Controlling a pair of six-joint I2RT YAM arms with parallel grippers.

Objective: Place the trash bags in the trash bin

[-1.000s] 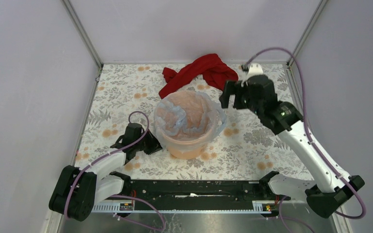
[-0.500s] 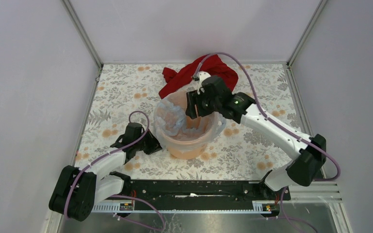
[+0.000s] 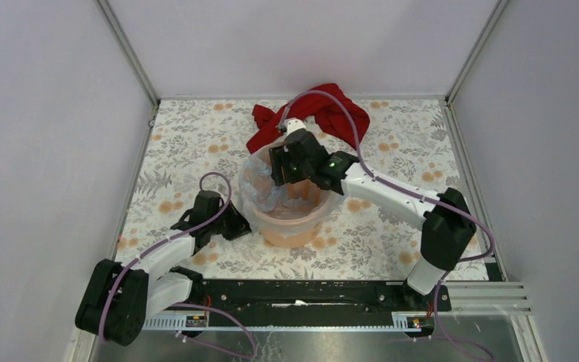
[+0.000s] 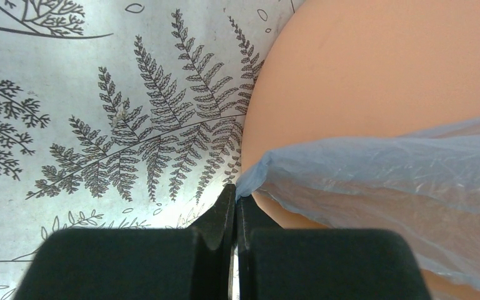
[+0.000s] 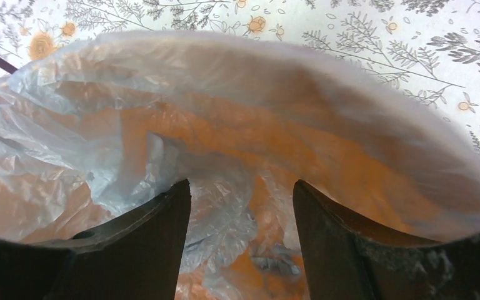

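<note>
The right pincer [image 5: 240,187] gapes wide, empty, over the trash bag [image 5: 87,119] bunched just below inside the orange bucket [image 4: 375,62]; the left pincer [image 4: 235,199] nips the film's edge, seemingly. Push straight down, centred.

Both arms shared one livery: white shells on the long links, matt black housings at the joints. The left arm [image 3: 158,256] had a bulky black shoulder block [image 3: 113,302], and a lilac cable [image 3: 215,175] ran in a loop beside its wrist. The right arm [image 3: 388,192] carried a blocky black elbow [image 3: 445,226], a small green light [image 3: 334,161] near the wrist and a white cap [image 3: 294,124] where its own lilac cable [image 3: 313,92] plugged in. The left tool [image 4: 235,206] was smooth black, its fingers squared blocks tapering to thin tips. The right tool [image 5: 240,185] had broad, curved black fingers [image 5: 144,244] — their surfaces scuffed and dusted with pale specks.
</note>
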